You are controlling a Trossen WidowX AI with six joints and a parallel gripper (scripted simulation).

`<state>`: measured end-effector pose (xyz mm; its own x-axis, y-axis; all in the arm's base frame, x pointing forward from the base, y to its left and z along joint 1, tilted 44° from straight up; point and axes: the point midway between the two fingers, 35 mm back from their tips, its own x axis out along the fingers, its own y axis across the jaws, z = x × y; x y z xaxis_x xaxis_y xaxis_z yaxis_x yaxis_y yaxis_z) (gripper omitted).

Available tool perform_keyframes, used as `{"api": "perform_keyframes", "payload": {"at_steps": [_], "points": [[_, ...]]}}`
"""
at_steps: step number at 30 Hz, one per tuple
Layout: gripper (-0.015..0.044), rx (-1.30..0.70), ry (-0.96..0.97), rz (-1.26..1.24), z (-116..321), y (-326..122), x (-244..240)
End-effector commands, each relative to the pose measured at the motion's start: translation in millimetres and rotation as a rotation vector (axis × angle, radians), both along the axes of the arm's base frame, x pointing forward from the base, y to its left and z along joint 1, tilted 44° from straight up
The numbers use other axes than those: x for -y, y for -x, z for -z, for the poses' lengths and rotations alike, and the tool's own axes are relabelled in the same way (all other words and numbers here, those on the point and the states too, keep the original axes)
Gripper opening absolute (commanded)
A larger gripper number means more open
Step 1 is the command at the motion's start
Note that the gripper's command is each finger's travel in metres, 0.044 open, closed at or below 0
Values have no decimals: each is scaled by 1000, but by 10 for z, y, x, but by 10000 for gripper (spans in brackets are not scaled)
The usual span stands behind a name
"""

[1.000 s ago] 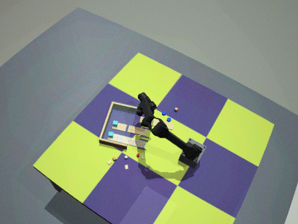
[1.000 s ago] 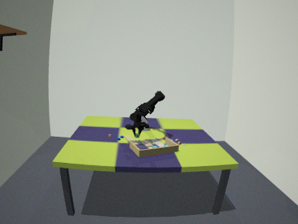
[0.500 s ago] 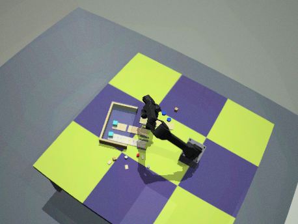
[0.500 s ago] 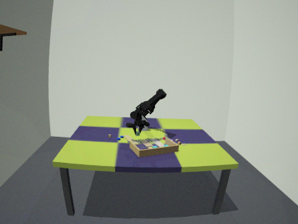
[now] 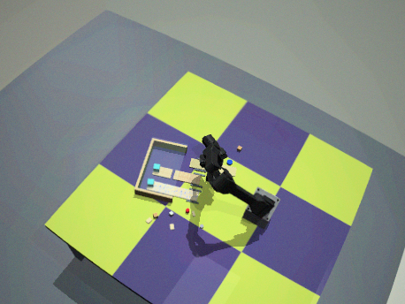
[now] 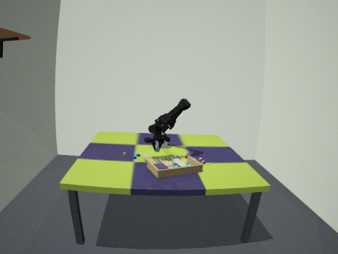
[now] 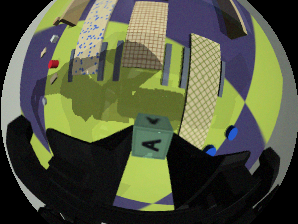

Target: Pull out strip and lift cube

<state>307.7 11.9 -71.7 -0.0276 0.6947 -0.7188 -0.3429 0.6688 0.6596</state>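
Checkered in yellow-green and purple, the desk (image 5: 309, 177) stood on a grey floor before pale walls. Above it, the labelled cube (image 7: 152, 137), pale green with a dark letter A on its face, was clamped between the closed fingers of the end effector (image 7: 152, 145) and held up off the surface, as the exterior view showed at the arm's tip (image 6: 157, 146). Below and beyond the cube, in the wrist view, three strips lay side by side: a speckled strip (image 7: 93, 30) on the left, a tan meshed strip (image 7: 148, 30) in the middle and a long cross-hatched tan strip (image 7: 202, 72) on the right. The left and middle strips ran into a shallow wooden tray (image 5: 146, 165), where two cyan cubes (image 5: 156, 167) sat at the far end. Near the tray, a small red block (image 5: 187, 210) and several tan blocks (image 5: 171, 226) lay scattered, with a blue disc (image 5: 230, 162) beside the arm and one tan cube (image 5: 239, 148) well apart.
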Motion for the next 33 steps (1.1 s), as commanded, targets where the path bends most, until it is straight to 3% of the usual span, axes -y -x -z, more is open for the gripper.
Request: {"api": "perform_keyframes", "payload": {"at_steps": [1,9,33], "points": [[0,5,6,-3,-2,88,-2],[0,5,7,-3,-262,77,250],[0,5,7,-3,-262,77,250]]}}
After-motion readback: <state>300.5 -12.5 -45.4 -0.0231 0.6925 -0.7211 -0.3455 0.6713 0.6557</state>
